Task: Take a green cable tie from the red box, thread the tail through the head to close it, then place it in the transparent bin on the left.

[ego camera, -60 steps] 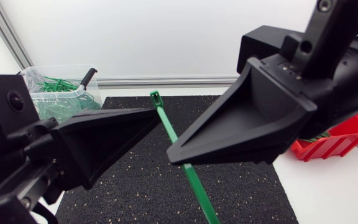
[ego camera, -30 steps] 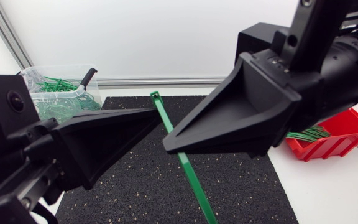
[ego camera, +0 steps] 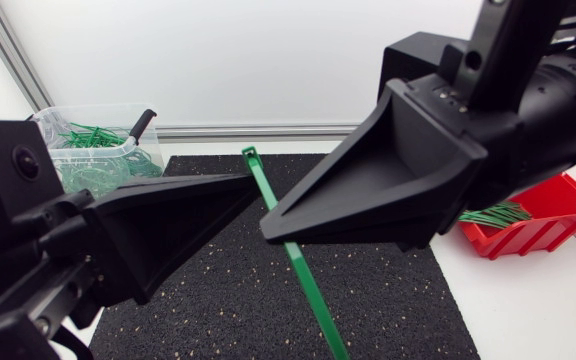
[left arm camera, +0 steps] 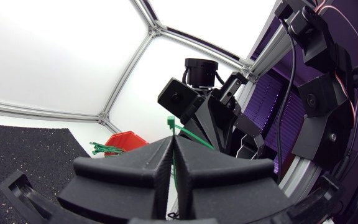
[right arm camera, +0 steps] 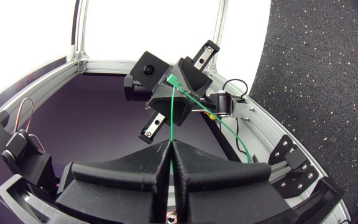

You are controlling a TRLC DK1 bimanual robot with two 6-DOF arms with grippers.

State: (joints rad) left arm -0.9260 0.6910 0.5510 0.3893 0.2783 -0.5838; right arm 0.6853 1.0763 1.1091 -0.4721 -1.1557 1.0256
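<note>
Left gripper [ego camera: 252, 186] and right gripper [ego camera: 268, 232] both clamp green cable tie [ego camera: 304, 280] above mat [ego camera: 208, 300]; head [ego camera: 251, 153] probably left free for threading.

A bright green cable tie [ego camera: 303, 275] shows against a black mat [ego camera: 388, 300] flecked with pale specks, with a red box [ego camera: 528, 238] at three o'clock and a transparent bin [ego camera: 146, 158], green inside, at ten o'clock.

mat [ego camera: 228, 290]: rough, speckled black | cable tie [ego camera: 311, 295]: smooth plastic | red box [ego camera: 538, 235]: glossy plastic | transparent bin [ego camera: 146, 158]: clear plastic
</note>
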